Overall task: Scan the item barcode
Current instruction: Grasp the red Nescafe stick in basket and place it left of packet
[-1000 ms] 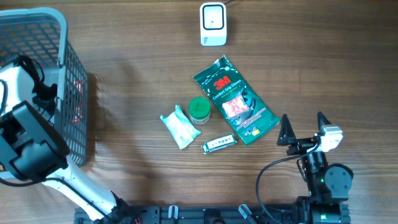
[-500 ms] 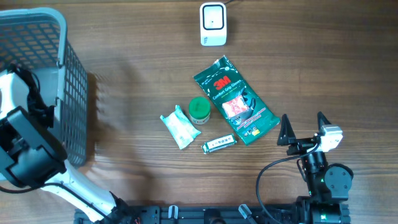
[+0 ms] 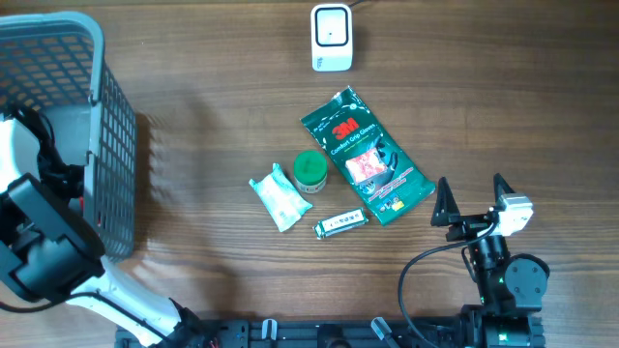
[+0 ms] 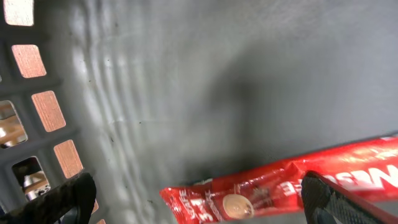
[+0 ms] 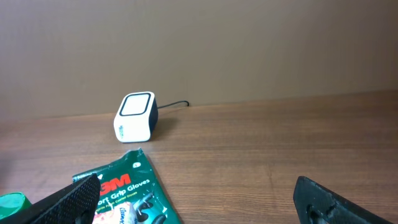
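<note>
My left gripper point(image 4: 202, 202) is down inside the grey mesh basket point(image 3: 60, 27) and stands open. A red coffee sachet point(image 4: 273, 186) lies on the basket floor between its fingers, and the fingers are apart from it. From overhead only the left arm point(image 3: 39, 237) shows over the basket. The white barcode scanner point(image 3: 331, 37) stands at the back of the table and is also in the right wrist view point(image 5: 135, 116). My right gripper point(image 3: 471, 193) hovers open and empty at the front right.
On the wooden table lie a green 3M gloves pack point(image 3: 366, 159), a round green tub point(image 3: 309, 169), a pale green tissue packet point(image 3: 279, 198) and a small silver pack point(image 3: 341, 223). The gloves pack point(image 5: 124, 193) is just to the left of my right gripper.
The left arm has shifted a little toward the front edge inside the basket. The right arm and the items on the table have not moved.
</note>
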Controlling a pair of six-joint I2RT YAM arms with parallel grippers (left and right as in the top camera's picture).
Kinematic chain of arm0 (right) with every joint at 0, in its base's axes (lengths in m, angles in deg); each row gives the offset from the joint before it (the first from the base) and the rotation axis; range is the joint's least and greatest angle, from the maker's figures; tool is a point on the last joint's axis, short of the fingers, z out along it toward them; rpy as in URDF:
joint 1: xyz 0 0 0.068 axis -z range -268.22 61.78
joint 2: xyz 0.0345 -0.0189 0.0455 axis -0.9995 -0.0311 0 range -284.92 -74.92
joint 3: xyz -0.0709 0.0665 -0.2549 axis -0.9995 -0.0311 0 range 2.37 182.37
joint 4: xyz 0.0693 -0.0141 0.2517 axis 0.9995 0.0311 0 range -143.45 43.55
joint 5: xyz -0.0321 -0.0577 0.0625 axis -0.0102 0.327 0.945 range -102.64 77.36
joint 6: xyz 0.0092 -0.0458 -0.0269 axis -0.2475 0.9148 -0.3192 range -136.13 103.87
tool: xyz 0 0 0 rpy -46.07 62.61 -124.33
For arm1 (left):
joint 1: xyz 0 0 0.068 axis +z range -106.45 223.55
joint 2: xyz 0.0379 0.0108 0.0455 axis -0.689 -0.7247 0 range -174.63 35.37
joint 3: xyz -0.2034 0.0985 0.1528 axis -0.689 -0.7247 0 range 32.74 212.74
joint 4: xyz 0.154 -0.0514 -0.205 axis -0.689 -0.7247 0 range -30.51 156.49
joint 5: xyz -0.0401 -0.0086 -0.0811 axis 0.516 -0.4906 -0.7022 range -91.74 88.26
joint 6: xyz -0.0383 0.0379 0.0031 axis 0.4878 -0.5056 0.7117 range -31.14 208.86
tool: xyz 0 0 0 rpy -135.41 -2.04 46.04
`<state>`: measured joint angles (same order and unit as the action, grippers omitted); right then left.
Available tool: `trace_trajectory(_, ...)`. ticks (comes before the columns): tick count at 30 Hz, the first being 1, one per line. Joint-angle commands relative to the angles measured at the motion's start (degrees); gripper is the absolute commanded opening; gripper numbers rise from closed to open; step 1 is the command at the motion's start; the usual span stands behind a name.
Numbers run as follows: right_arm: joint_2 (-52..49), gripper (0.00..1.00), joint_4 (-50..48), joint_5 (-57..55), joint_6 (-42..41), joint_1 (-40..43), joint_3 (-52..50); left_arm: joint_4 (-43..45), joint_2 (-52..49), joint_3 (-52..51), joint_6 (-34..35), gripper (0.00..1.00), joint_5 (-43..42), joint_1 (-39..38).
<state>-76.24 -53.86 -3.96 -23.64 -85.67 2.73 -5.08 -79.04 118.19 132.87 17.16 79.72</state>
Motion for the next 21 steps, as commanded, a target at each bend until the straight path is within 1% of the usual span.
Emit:
trace_trajectory(1, 0.13, 1.00, -0.17, -0.37, -0.35, -0.07, -0.07, 0.24, 3.74, -0.42, 0.20, 1.00, -0.90, -0.39)
trace_trajectory(4, 0.13, 1.00, -0.17, -0.37, -0.37, -0.07, -0.07, 1.09, 4.17, -0.42, 0.11, 1.00, -0.92, -0.87)
trace_trajectory(6, 0.13, 1.00, -0.17, -0.37, -0.37, -0.07, -0.07, 2.03, 4.11, -0.70, -0.39, 1.00, -3.13, -1.05)
trace_trajectory(8, 0.13, 1.00, -0.17, -0.37, -0.39, -0.07, -0.07, 4.13, 4.11, -2.05, -2.75, 1.00, -5.64, -1.07)
trace_trajectory(10, 0.13, 1.00, -0.17, -0.37, -0.37, -0.07, -0.07, 7.58, 4.09, -4.87, -5.09, 1.00, -7.61, -1.07)
trace_trajectory(15, 0.13, 1.00, -0.17, -0.37, -0.37, -0.07, -0.07, 17.51, 4.09, -15.39, -6.32, 1.00, -6.21, -1.01)
trace_trajectory(16, 0.13, 1.00, -0.17, -0.37, -0.37, -0.07, -0.07, 19.45, 4.09, -17.27, -6.34, 0.92, -6.21, -1.01)
trace_trajectory(17, 0.13, 1.00, -0.17, -0.37, -0.37, -0.07, -0.07, 21.46, 4.09, -19.28, -6.34, 0.69, -6.21, -1.01)
trace_trajectory(18, 0.13, 1.00, -0.17, -0.37, -0.37, -0.07, -0.07, 22.60, 4.09, -20.59, -6.34, 0.33, -6.23, -1.01)
trace_trajectory(19, 0.13, 1.00, -0.17, -0.37, -0.37, -0.07, -0.07, 22.75, 4.09, -21.22, -6.32, 0.04, -6.23, -1.01)
trace_trajectory(21, 0.13, 1.00, -0.17, -0.37, -0.37, -0.07, -0.07, 22.64, 4.22, -21.24, -6.38, 0.04, -6.21, -1.01)
